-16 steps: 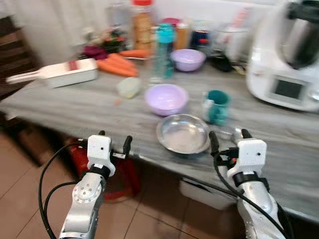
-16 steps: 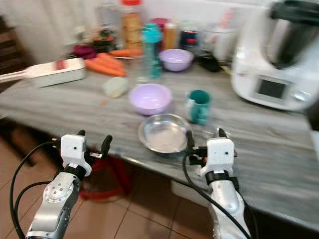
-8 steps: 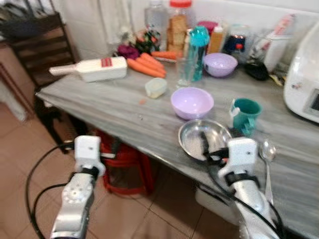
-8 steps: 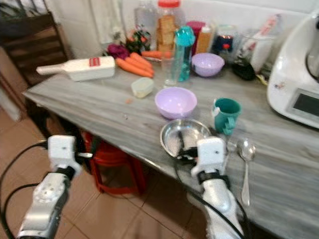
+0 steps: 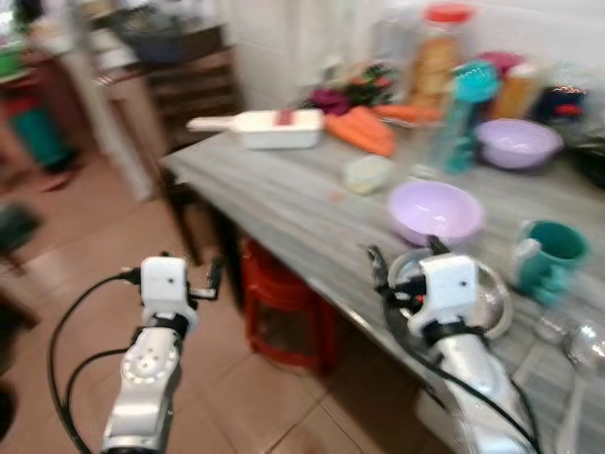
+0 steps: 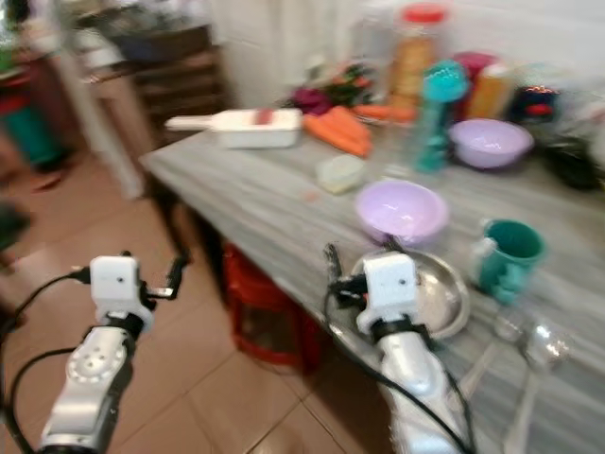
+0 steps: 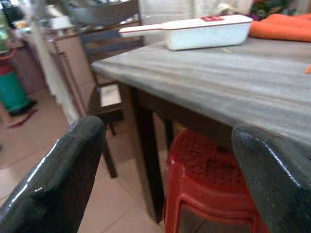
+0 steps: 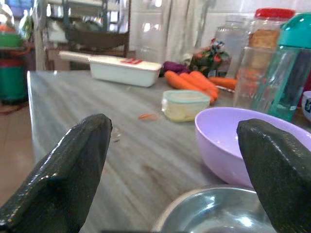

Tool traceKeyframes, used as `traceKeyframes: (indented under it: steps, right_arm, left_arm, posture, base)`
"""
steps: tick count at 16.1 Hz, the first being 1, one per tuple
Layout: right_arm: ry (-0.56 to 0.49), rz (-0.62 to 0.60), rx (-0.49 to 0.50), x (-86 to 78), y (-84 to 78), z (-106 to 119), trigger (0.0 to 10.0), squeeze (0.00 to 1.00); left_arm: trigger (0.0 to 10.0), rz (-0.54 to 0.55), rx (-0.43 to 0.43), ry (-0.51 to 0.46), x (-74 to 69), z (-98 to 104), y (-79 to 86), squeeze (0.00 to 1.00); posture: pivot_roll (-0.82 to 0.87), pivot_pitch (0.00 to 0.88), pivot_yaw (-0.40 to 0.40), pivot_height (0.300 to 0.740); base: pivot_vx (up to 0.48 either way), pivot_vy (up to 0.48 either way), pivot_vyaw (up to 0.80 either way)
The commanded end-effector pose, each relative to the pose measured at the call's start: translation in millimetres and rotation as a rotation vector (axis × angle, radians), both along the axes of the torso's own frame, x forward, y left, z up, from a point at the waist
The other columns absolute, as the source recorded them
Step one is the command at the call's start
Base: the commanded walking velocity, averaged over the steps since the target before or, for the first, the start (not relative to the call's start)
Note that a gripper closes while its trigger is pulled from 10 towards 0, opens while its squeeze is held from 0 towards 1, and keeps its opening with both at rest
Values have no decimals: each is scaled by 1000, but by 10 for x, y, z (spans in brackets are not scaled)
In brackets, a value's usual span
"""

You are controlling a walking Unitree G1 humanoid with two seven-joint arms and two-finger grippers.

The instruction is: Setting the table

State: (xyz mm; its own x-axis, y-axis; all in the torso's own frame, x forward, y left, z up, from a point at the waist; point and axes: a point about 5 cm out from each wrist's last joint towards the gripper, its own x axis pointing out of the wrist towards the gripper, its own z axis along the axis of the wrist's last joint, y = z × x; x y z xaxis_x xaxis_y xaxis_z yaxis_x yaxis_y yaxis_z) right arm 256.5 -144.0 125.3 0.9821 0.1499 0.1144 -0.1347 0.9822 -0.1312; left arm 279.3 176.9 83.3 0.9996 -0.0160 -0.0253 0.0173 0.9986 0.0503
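Right gripper (image 5: 406, 262) open, over steel bowl (image 5: 492, 298) rim; bowl at 3 o'clock. Left gripper (image 5: 189, 275) open, off-table.

A grey table (image 5: 284, 189) stood over a tiled floor (image 5: 85, 236), a red stool (image 7: 209, 160) beneath, a chair at eleven o'clock.
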Motion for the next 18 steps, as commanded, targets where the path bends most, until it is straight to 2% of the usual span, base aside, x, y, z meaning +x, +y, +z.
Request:
traceKeyframes:
  steps: [1,3,5,12,14,18]
  right_arm:
    - [-14,28,19,17,82,35,10000,0]
    - [-14,45,21,23,109,38,10000,0]
    - [-12,58,22,23,132,35,10000,0]
    - [-7,71,42,22,149,18,10000,0]
    - [-4,71,55,26,151,13,10000,0]
    - [-3,72,60,30,150,9,10000,0]
  left_arm:
    - [10000,24,13,12,-4,-17,73,0]
    - [10000,50,27,47,-28,-67,103,0]
    - [10000,75,39,40,-29,-80,152,0]
    - [10000,71,38,40,-17,-102,134,0]
    - [10000,69,36,40,-3,-104,117,0]
    - [10000,67,34,42,2,-111,111,0]
  posture:
    - [2,0,26,740]
    - [2,0,24,740]
    - [3,0,23,740]
    - [5,0,26,740]
    - [5,0,29,740]
    - [6,0,29,740]
  base:
    - [0,0,800]
    - [0,0,800]
    - [0,0,800]
    - [0,0,770]
    - [0,0,0]
    - [0,287,0]
